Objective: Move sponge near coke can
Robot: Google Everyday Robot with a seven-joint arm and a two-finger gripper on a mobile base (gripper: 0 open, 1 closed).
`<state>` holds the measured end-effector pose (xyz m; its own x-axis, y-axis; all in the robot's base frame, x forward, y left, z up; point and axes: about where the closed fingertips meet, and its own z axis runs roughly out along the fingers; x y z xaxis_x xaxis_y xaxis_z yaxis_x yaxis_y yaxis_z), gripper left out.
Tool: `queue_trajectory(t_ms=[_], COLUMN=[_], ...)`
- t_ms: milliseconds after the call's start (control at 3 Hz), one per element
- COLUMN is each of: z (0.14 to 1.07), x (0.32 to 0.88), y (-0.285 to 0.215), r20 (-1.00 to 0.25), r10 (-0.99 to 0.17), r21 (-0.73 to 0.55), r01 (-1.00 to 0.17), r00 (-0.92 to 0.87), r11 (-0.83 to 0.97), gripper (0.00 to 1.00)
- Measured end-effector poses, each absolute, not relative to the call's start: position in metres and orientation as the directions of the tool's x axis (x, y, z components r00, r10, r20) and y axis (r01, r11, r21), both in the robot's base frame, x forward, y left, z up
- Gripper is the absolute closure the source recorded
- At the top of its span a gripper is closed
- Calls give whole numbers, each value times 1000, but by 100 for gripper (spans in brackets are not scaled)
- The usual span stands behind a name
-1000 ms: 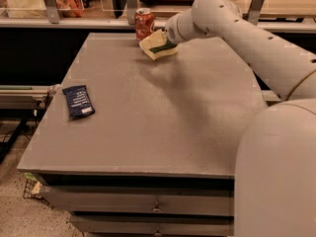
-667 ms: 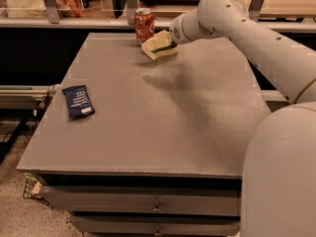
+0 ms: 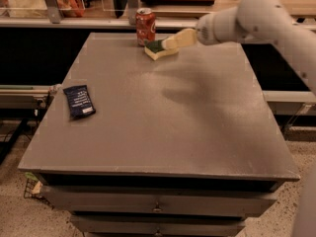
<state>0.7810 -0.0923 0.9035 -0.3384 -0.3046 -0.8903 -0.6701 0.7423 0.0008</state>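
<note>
sponge (image 3: 158, 50) on table (image 3: 197, 132), beside coke can (image 3: 145, 26) | claw (image 3: 171, 42) at sponge

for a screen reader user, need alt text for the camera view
A green-topped sponge sits on a grey table beside an upright coke can, with the robot's gripper by the sponge's right end. A dark blue packet lies near the table's left edge.

The blurred cream gripper (image 3: 169, 42) covers the three o'clock end of the pale yellow, green-topped foam sponge (image 3: 156, 51); its white plastic arm (image 3: 276, 23) is cut off at three o'clock.
</note>
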Motion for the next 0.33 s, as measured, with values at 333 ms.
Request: queue_trajectory(t_ms=[333], z=[936], x=[747], y=[-174], r20=[-923], r10=[-209], r21=[43], r01=[-630], r00=[-321], r11=[775], gripper=[0])
